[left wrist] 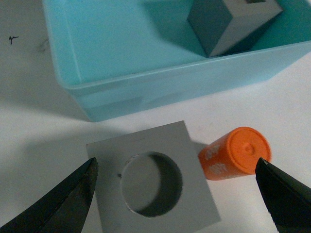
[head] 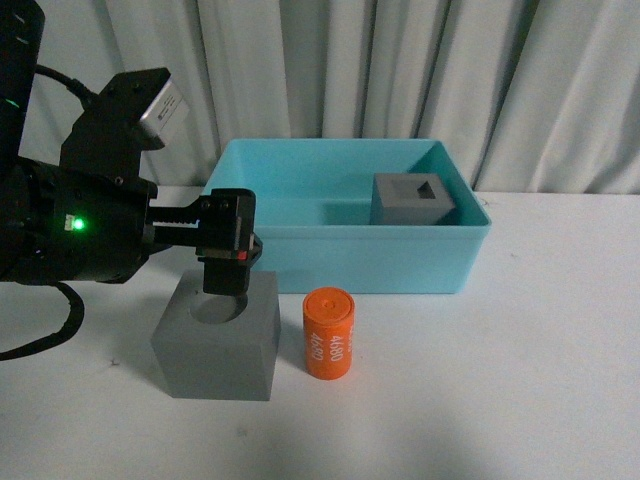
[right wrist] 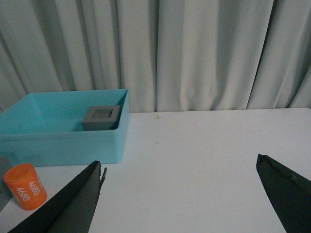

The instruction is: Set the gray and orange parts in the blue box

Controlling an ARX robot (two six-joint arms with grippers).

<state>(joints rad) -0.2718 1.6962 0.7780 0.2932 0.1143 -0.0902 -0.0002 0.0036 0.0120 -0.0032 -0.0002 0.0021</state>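
The left gripper [left wrist: 176, 163], spread wide and empty, is hovering over the round-recess gray cube [head: 220, 340] just in front of the blue box [head: 380, 265], where the orange cylinder [head: 329, 335] is also standing, clear of the fingers.

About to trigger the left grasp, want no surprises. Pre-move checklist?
1. Left gripper open: ok.
2. Over round-recess cube: ok.
3. Fingers clear of orange cylinder: ok, it stands off to the right.
4. Free floor in blue box: ok; square-recess cube sits at one end.
5. Right gripper out of the way: ok, open, away from the parts.
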